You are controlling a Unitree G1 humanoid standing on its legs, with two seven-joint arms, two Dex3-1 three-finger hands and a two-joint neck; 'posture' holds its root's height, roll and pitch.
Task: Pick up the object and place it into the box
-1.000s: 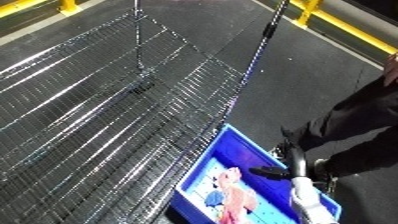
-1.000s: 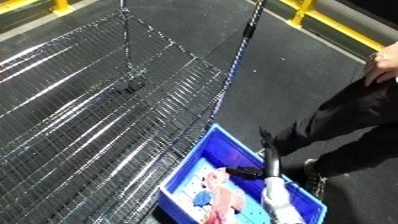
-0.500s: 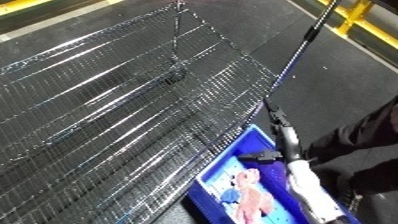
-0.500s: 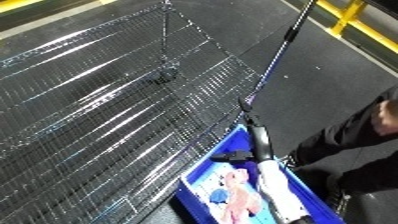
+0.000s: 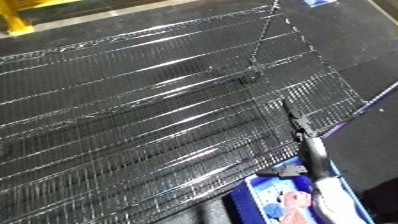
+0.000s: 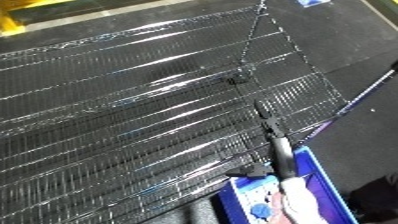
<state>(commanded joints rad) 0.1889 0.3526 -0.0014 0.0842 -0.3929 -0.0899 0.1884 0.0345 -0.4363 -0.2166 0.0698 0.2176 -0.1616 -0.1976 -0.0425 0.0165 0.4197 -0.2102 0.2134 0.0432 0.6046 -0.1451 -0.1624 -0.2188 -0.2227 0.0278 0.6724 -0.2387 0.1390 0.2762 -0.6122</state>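
Observation:
A small dark caster shows through the wire shelf (image 5: 133, 130), near its far right part. My right hand (image 5: 298, 123) reaches out over the shelf's right edge, fingers straight and holding nothing, a short way short of the dark caster. Its white forearm (image 5: 334, 200) passes over the blue bin (image 6: 325, 171) at the lower right. In the bin lie a pink item (image 5: 297, 201) and a small blue item (image 6: 258, 211). My left hand shows in no view.
The wire shelf fills most of both views. A thin blue rod (image 6: 364, 97) slants along its right side over dark floor. A yellow post (image 5: 13, 20) stands at the top left.
The camera has swung toward the shelf. My right hand has risen out of the bin and stretched forward over the shelf's edge.

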